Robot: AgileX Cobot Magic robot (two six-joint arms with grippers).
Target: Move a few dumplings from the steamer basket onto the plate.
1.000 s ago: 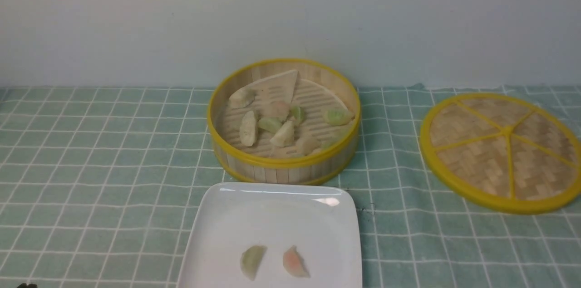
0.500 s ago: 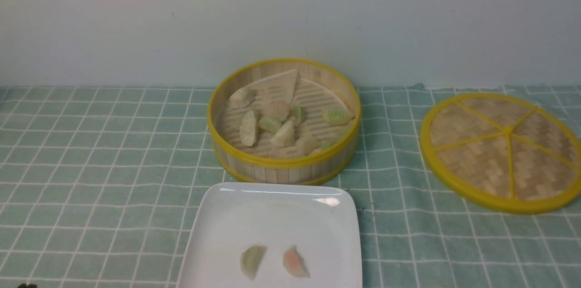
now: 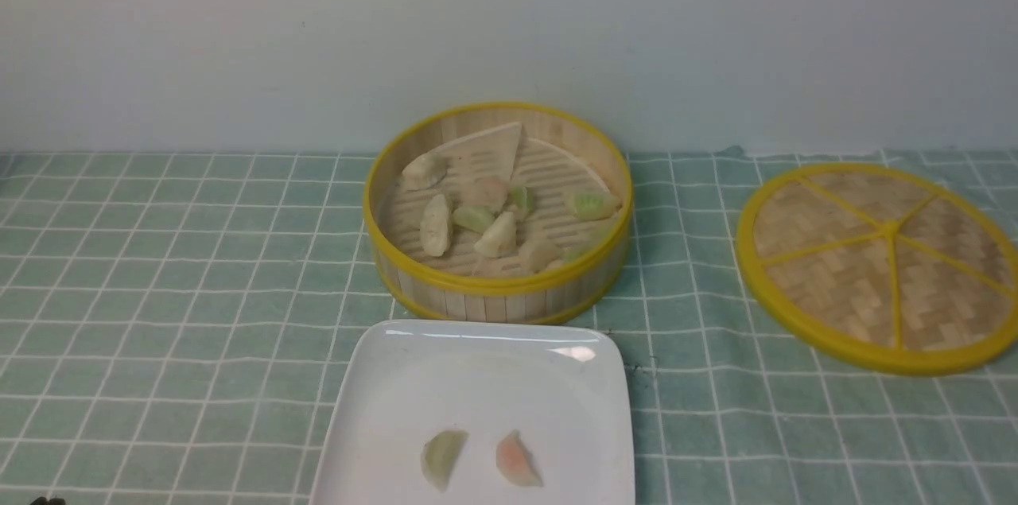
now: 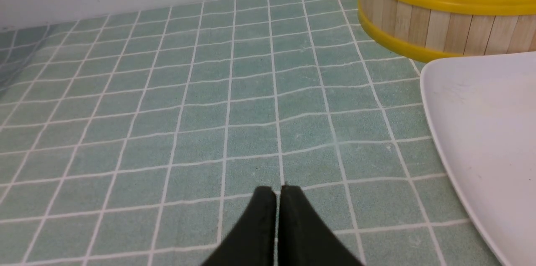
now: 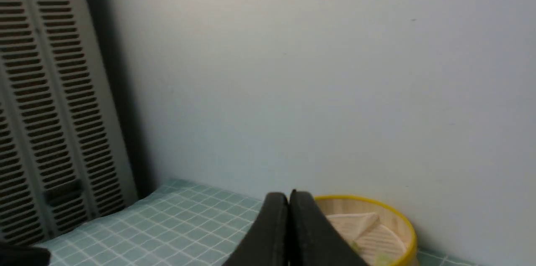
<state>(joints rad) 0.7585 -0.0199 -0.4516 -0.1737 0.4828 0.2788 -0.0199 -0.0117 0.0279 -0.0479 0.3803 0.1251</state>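
The steamer basket point(image 3: 497, 282) stands mid-table near the wall, with several dumplings point(image 3: 436, 223) on its slatted floor. Just in front of it lies the white square plate point(image 3: 477, 378), carrying a pale green dumpling point(image 3: 442, 456) and a pink-orange dumpling point(image 3: 516, 460). In the left wrist view my left gripper point(image 4: 277, 191) is shut and empty, low over bare cloth, with the plate point(image 4: 481, 123) and basket point(image 4: 439, 27) off to one side. My right gripper point(image 5: 289, 195) is shut and empty too, raised and facing the wall, the basket point(image 5: 377, 224) beyond it. Neither gripper shows in the front view.
A flat woven lid point(image 3: 879, 266) with yellow spokes lies on the green checked cloth point(image 3: 175, 290) to the right of the basket. A cream wedge-shaped sheet point(image 3: 485, 151) leans inside the basket's back. A louvred grey panel point(image 5: 50, 111) stands beside the table in the right wrist view.
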